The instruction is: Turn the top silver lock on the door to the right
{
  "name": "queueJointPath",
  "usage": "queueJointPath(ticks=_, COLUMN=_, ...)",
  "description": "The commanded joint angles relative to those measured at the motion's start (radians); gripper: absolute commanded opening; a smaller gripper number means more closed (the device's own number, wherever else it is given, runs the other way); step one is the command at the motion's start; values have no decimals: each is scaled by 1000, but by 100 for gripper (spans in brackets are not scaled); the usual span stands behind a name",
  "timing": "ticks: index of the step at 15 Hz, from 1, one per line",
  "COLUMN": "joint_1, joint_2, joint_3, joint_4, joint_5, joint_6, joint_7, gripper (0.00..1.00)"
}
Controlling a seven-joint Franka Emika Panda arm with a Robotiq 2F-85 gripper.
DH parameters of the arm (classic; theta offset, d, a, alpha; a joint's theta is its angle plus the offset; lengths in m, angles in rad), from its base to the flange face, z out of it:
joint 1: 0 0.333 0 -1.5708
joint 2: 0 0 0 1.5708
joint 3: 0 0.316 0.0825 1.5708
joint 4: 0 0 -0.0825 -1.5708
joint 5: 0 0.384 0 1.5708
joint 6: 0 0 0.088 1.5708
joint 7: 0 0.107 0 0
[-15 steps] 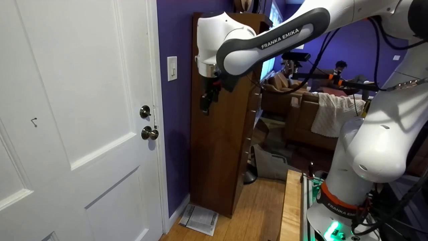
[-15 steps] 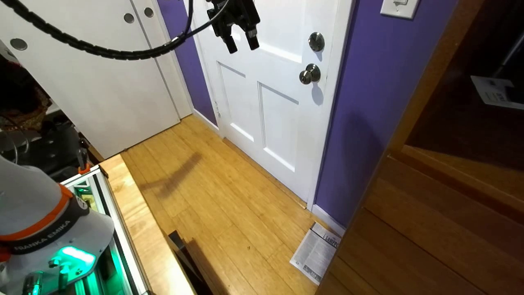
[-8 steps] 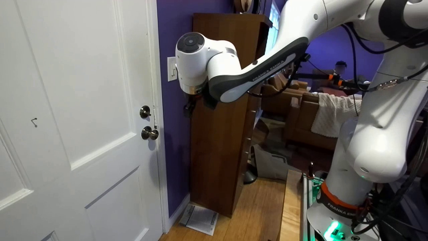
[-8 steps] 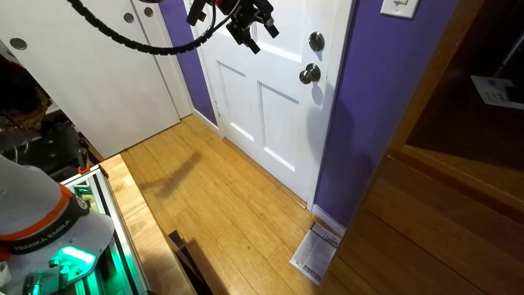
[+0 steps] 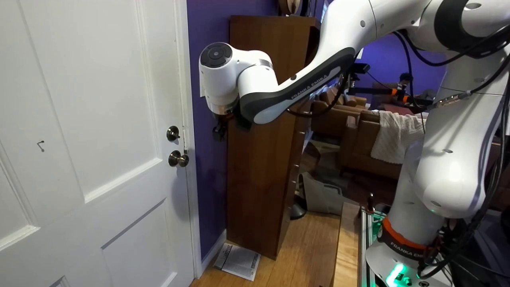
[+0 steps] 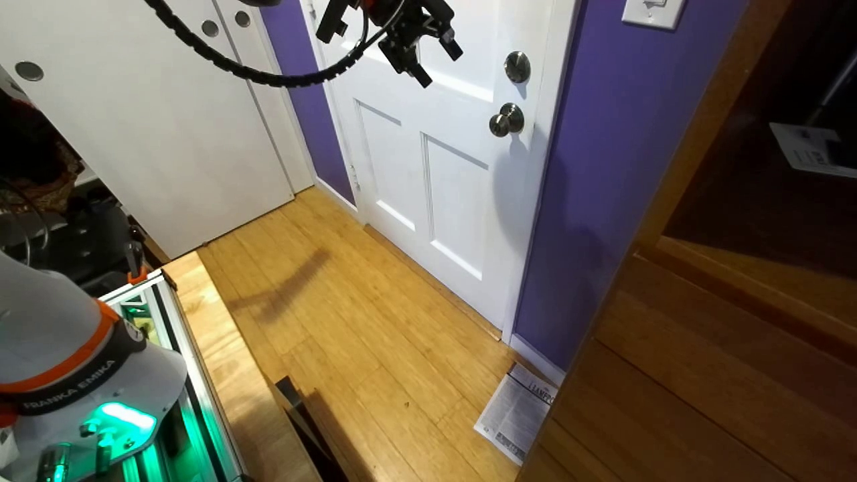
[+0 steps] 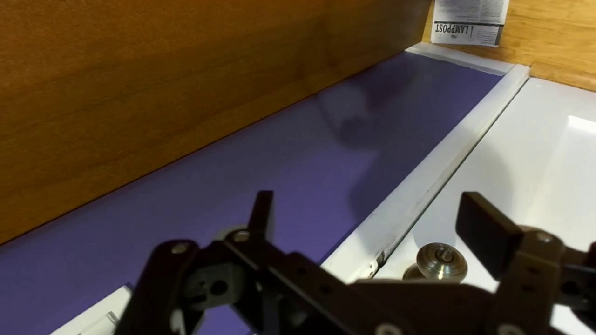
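The top silver lock, a small round disc with a thumb-turn, sits on the white panelled door above the knob in both exterior views. The door shows in all views. In the wrist view the lock does not show; the gripper body may hide it. The round door knob shows between the fingers there. My gripper is open and empty, its fingers wide apart. In the exterior views the gripper hangs pointing down, apart from the lock and the door.
A tall brown wooden cabinet stands close beside the gripper, against the purple wall. A light switch is on that wall. A newspaper lies on the floor by the cabinet. A wooden table edge borders the robot base.
The arm has swung toward the door and come lower, most of it in the first half second. The gripper has turned and now hangs nearer the lock. The lock and door look unchanged.
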Motion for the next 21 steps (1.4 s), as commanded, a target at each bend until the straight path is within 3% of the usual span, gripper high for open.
queueJointPath(ticks=1, joint_1=28, joint_2=4, joint_3=-33, joint_4=6, joint_5=13, joint_6=4, joint_7=-28, gripper=100)
queueJointPath(ticks=5, joint_1=33, joint_2=132, joint_3=-53, joint_4=150, joint_5=53, joint_6=19, joint_7=-107, gripper=100)
queueJointPath(ticks=7, joint_1=49, joint_2=210, joint_3=-63, joint_4=239, joint_5=-2, joint_6=1, joint_7=-75, gripper=100)
queueJointPath(ticks=12, joint_1=94, joint_2=378, joint_3=-98, joint_4=427, joint_5=-5, joint_6=19, joint_7=-85, gripper=100)
queueJointPath(ticks=15, joint_1=122, joint_2=457, joint_3=-127, joint_4=520, joint_5=-8, joint_6=18, joint_7=-76, gripper=82)
queueJointPath(ticks=18, joint_1=145, joint_2=513, joint_3=-157, joint_4=590, joint_5=-22, joint_6=27, joint_7=-69, gripper=53)
queueJointPath(ticks=21, joint_1=157, joint_2=560, joint_3=-178, joint_4=649, joint_5=-20, joint_6=37, joint_7=-70, gripper=46)
